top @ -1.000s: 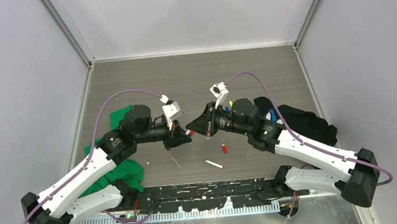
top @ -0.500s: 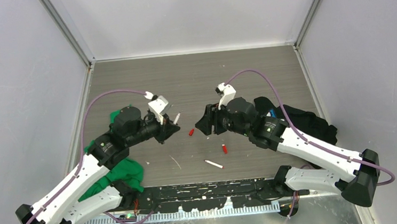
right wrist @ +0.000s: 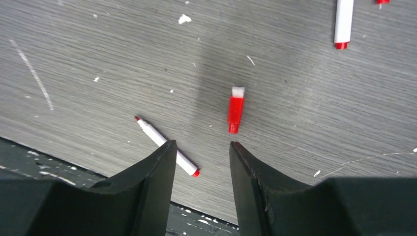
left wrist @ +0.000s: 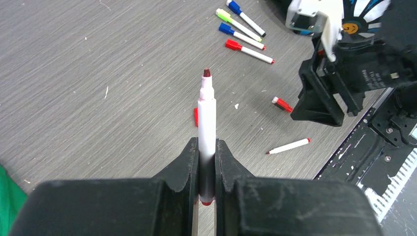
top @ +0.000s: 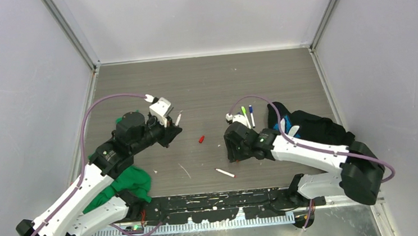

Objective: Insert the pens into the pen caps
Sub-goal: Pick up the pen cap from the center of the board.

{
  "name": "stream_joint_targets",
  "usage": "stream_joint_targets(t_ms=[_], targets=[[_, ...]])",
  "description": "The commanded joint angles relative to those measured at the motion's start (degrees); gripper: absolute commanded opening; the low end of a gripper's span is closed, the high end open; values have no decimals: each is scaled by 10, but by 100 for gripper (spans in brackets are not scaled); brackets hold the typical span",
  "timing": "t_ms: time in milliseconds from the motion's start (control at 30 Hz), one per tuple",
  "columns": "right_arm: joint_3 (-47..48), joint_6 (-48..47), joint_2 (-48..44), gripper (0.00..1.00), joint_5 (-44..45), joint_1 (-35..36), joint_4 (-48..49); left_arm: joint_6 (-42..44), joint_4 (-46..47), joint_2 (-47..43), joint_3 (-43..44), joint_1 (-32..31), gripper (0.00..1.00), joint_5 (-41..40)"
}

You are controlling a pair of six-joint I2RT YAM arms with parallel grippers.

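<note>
A white pen (left wrist: 207,118) with a bare red tip is clamped between the left fingers (left wrist: 187,162) and is held above the bench (left wrist: 98,73). The right fingers (right wrist: 251,172) are spread apart over a red cap (right wrist: 235,110) that is laid on the bench, and nothing is grasped. A second uncapped pen (right wrist: 152,132) is seen near the cap.

White pen (right wrist: 343,22) at the top edge — upper barrel cut off
</note>
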Motion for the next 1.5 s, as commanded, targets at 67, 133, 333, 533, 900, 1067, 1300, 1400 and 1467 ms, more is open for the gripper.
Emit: stream_joint_targets(t_ms=[67, 133, 333, 533, 900, 1067, 1300, 1400, 1467], targets=[[27, -19, 67, 48, 52, 4, -9, 7, 16, 0, 10, 1, 0, 13], [37, -29, 92, 47, 63, 3, -13, 7, 15, -1, 10, 1, 0, 15], [54, -48, 133, 44, 91, 0, -14, 7, 16, -2, 10, 0, 0, 21], [65, -67, 157, 42, 73, -13, 4, 9, 15, -3, 9, 0, 0, 23], [64, -77, 184, 36, 64, -24, 11, 11, 14, -4, 9, -4, 0, 22], [58, -81, 184, 34, 51, -31, 22, 11, 13, -6, 10, -5, 0, 22], [57, -83, 199, 31, 43, -34, 29, 12, 13, -6, 10, -5, 0, 22], [55, -79, 198, 31, 46, -35, 26, 12, 13, -6, 10, -6, 0, 22], [53, -78, 195, 31, 46, -35, 24, 13, 13, -5, 10, -6, 0, 22]])
